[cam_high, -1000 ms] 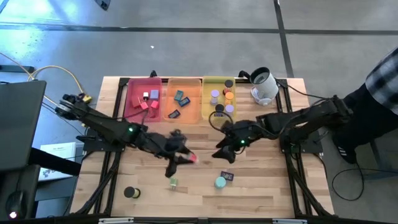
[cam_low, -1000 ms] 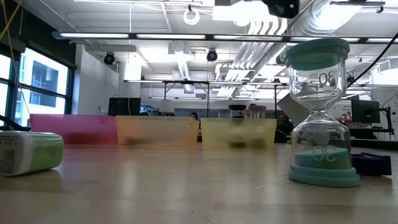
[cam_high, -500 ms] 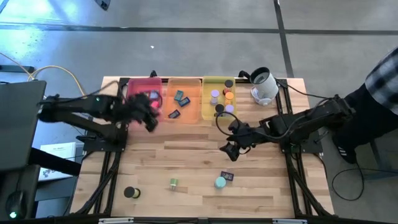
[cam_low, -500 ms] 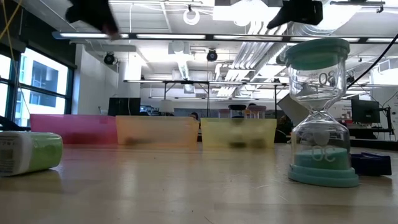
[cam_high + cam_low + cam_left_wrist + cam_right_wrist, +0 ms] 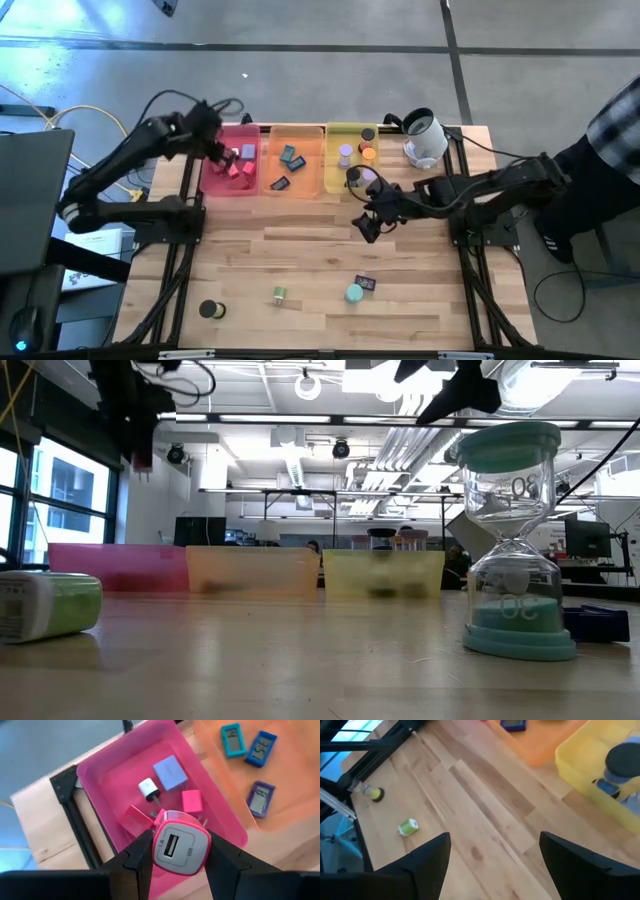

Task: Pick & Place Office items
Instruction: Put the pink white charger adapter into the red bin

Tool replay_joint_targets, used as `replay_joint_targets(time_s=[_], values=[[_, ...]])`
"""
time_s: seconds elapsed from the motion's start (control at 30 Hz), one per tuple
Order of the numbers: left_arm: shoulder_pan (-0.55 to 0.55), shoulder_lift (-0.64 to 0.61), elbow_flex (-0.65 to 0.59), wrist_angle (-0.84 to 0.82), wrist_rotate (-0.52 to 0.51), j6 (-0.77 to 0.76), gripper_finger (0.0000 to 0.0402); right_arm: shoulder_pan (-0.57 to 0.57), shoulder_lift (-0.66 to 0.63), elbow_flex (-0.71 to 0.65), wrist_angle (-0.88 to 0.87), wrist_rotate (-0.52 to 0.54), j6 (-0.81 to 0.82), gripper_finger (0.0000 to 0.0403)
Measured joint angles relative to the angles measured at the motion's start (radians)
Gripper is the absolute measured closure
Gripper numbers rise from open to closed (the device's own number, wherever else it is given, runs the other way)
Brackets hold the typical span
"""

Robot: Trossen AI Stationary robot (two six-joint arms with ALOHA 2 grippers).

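Swung from mid-table to above the pink tray (image 5: pixel 212 178), left gripper (image 5: pixel 179 851) clenches a light, rigid, slick pink USB charger (image 5: pixel 180 849) by its flat sides.

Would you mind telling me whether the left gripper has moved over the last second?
Yes. In the high view the left gripper, holding a pink USB charger, went from mid-table to above the pink tray at the far edge.

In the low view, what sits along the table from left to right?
Green-and-white item lying on its side → pink tray → orange tray → yellow tray → teal hourglass timer → dark blue item.
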Motion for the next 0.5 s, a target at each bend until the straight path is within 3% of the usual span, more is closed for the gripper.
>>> replay_joint_targets(time_s=[0.27,0.5], values=[[0.335,0.204,0.000,0.029,0.226,0.097,0.0272,-0.041,0.000,0.000,0.002,-0.033,-0.061,0.0110],[0.336,0.373,0.000,0.072,0.235,0.046,0.0272,-0.041,0.000,0.000,-0.007,-0.059,-0.078,0.0110]])
